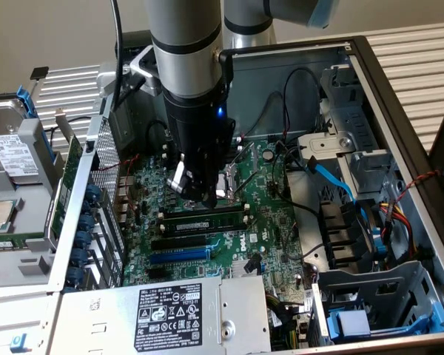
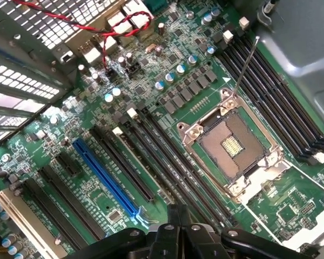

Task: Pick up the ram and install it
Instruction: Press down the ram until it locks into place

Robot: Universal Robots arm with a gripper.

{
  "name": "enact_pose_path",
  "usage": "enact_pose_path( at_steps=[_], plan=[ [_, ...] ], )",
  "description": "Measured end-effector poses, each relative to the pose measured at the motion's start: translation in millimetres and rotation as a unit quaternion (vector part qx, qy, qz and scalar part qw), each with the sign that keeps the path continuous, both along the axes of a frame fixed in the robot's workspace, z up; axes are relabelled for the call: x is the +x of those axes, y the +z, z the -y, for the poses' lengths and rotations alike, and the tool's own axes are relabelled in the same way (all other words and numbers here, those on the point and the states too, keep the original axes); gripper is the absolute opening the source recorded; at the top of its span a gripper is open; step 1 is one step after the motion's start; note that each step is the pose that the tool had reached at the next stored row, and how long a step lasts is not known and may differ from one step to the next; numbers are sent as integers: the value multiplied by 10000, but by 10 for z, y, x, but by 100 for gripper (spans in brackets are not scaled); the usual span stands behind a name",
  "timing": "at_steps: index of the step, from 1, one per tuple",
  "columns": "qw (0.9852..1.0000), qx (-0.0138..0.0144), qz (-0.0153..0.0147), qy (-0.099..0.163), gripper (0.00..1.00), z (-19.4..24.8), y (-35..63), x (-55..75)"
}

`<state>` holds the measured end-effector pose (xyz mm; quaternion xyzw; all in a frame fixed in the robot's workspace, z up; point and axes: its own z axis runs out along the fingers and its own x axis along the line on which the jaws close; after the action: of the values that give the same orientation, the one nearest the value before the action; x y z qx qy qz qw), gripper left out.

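Exterior view: an open computer case is seen with a green motherboard inside. The claw hangs over the board, beside the CPU socket, and is closed with nothing visibly held. The ram is found seated in a slot just next to the socket, on the side toward the blue expansion slot; it is a long, thin dark stick with black chips and a small white label whose writing cannot be read. A white-on-black label is carried by the power supply, its print too small to read. In the wrist view the socket, the black memory slots and the blue slot are seen below the closed claw.
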<state>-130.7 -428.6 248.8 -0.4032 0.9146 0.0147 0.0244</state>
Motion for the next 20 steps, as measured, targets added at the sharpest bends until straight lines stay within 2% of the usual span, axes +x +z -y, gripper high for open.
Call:
enact_pose_path(
  at_steps=[5, 10, 15, 20],
  plan=[
    [9992, 0, 0, -394, 11, 0, -7, 0],
    [9969, 0, 0, -784, 11, 0, -14, 0],
    [9932, 0, 0, -1166, 11, 0, -22, 0],
    [9879, 0, 0, -1553, 11, 0, -30, 0]
  ],
)
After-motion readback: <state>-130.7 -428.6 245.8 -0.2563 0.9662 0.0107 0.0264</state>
